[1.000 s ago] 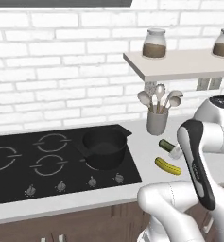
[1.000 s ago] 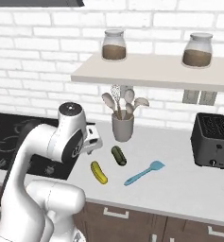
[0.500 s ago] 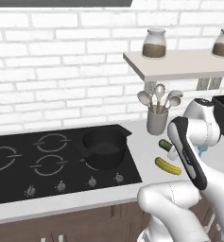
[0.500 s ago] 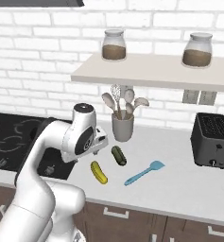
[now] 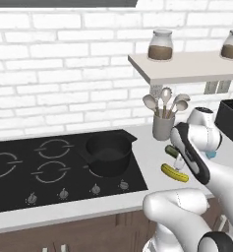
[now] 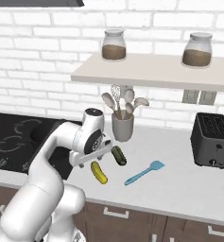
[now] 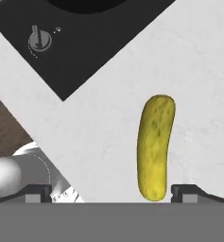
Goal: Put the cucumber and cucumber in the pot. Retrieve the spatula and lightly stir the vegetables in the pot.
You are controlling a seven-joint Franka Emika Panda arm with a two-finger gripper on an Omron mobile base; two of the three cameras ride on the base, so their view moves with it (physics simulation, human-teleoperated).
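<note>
So the hand (image 6: 90, 158) hangs over the white surface (image 6: 189, 179) with its fingers spread wide apart and nothing between them, lined up above the yellow-green cucumber (image 7: 154, 146), which in the hand view sits between the two tips, closer to one side. My guess is it's set up for a straight drop onto that piece first, since it's the nearer one. Count-wise: two cucumber pieces, the yellow-green one and a darker green cucumber (image 6: 118, 155) just beside it, both lying flat on the surface and neither in the pot yet. One black pot (image 5: 109, 154) sits on the cooktop (image 5: 49, 170), well apart from them. One light-blue spatula (image 6: 144, 172) lies near the dark piece, untouched, presumably parked there for the stirring bit later. Also two jars up on the shelf (image 6: 151, 75), one toaster (image 6: 212, 140), one utensil holder (image 6: 122, 127).
</note>
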